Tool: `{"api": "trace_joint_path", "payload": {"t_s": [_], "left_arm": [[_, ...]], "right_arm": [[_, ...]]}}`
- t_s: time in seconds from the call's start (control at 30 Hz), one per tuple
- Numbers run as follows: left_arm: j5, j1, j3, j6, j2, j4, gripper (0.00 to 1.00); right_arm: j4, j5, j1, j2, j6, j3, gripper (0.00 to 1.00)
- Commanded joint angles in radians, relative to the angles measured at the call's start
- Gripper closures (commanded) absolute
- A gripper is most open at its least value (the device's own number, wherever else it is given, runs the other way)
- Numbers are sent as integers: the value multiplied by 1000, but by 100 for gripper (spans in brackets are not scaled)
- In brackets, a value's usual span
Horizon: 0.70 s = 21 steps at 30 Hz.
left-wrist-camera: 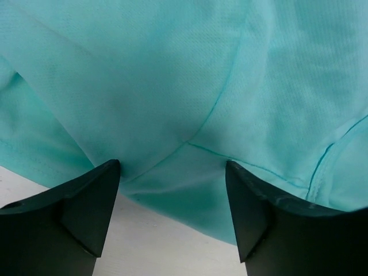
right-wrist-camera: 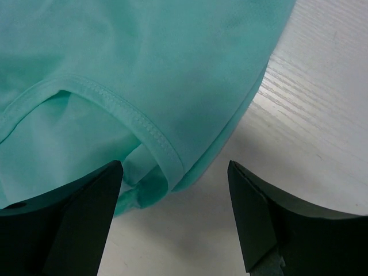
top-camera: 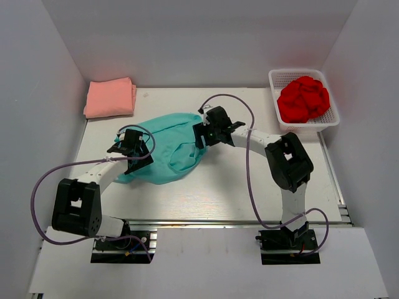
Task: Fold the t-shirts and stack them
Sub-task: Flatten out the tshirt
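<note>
The teal t-shirt [top-camera: 165, 146] lies loosely spread in the middle of the table. My left gripper [top-camera: 132, 149] hovers over its left edge, open and empty; the left wrist view shows the teal cloth [left-wrist-camera: 184, 86] filling the space past the fingertips [left-wrist-camera: 98, 195]. My right gripper [top-camera: 209, 132] is over its right edge, open and empty; the right wrist view shows a hemmed edge of the teal shirt [right-wrist-camera: 144, 86] between the jaws. A salmon-pink t-shirt [top-camera: 111, 98] lies folded at the back left. A bright red t-shirt [top-camera: 303, 99] is crumpled in the basket.
A white mesh basket [top-camera: 331, 118] stands at the back right, holding the red shirt. White walls enclose the table on the left, back and right. Purple cables loop from both arms.
</note>
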Motion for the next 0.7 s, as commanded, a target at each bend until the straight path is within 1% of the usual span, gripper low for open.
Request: {"api": "trace_joint_path", "payload": {"t_s": [0.0,0.07,0.1,0.13,0.17,0.2,0.23,0.27,0.3,0.33,0.4,0.47,0.5,0.57,0.63,0.67], "left_arm": [[-39,10,6,-10,15,44,19],[-39,10,6,-10,33,53,21],[-39,10,18,-10,56,53,29],[-28,10,27,-10,66,53,37],[-28,10,27,-10,66,53,44],[-28,10,27,-10,76,53,53],[-18,10,38,4,77,64,66],[-18,10,38,4,77,64,76],[-18,10,50,13,61,64,100],[-28,10,50,23,35,76,100],[-28,10,60,50,-5,99,100],[-28,-1,60,80,-60,159,100],[-28,-10,60,92,-122,186,100],[-16,-10,47,116,-179,243,100],[13,-10,47,141,-248,259,100],[13,-10,47,142,-267,259,100]], "right_arm": [[-4,32,7,37,13,60,21],[-2,29,9,52,20,66,21],[-1,26,12,67,23,77,24],[-4,23,11,72,26,83,32],[-5,32,12,72,29,85,38],[1,45,14,78,37,89,46],[-2,47,11,69,43,88,69],[-2,90,12,52,48,88,80],[-2,110,12,46,52,88,90],[1,116,12,38,51,86,100],[7,138,14,-1,49,88,100],[28,142,10,-41,45,79,100],[38,144,15,-55,42,75,100],[53,144,10,-113,39,60,100],[87,147,9,-143,42,31,100],[96,148,7,-197,40,20,100]]}}
